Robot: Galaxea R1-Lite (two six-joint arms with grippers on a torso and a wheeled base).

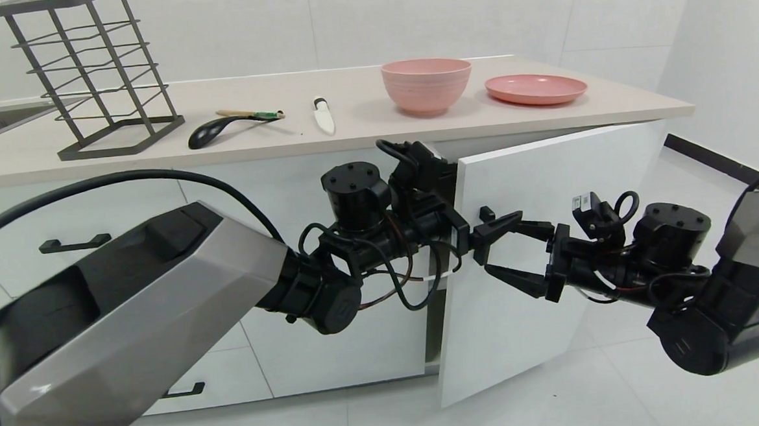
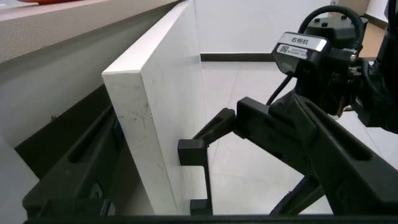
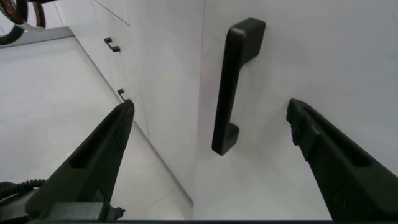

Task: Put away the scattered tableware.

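The right gripper, jaws spread wide, faces the cabinet door, whose upright handle sits at 9 o'clock just off its fingertips. The bowl and plate wait on the counter at 12 o'clock, close together

Tabletop: smooth, matt. Bowl and plate: matt, plastic-like; bowl wall finely ribbed. Rack: dark metal wire. Cabinet door: smooth white, edge faintly scuffed. Handle: matt black.
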